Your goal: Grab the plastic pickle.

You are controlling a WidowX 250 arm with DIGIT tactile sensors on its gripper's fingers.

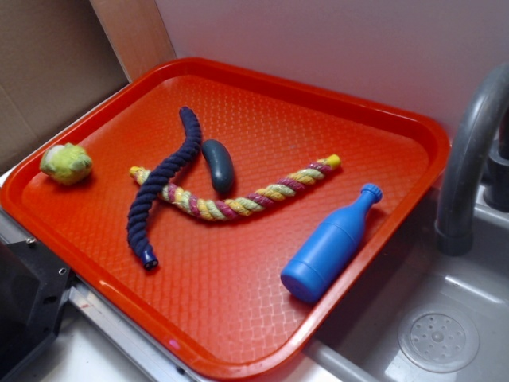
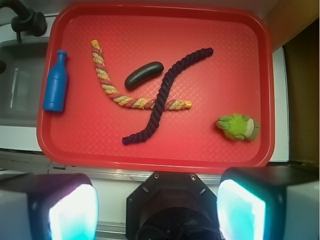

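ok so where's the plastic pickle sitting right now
The plastic pickle lies near the middle of the red tray, in the crook between the navy rope and the multicoloured rope. The end effector is well short of it.

On the tray (image 1: pixel 262 87), the pickle (image 1: pixel 219 165) lies between two crossing ropes (image 1: pixel 163 187) (image 1: pixel 262 195); ball (image 1: pixel 67 163) and bottle (image 1: pixel 330 245) sit at opposite edges.

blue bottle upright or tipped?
Tipped. The blue bottle lies on its side on the red tray, neck toward the far rim, apart from the ropes.
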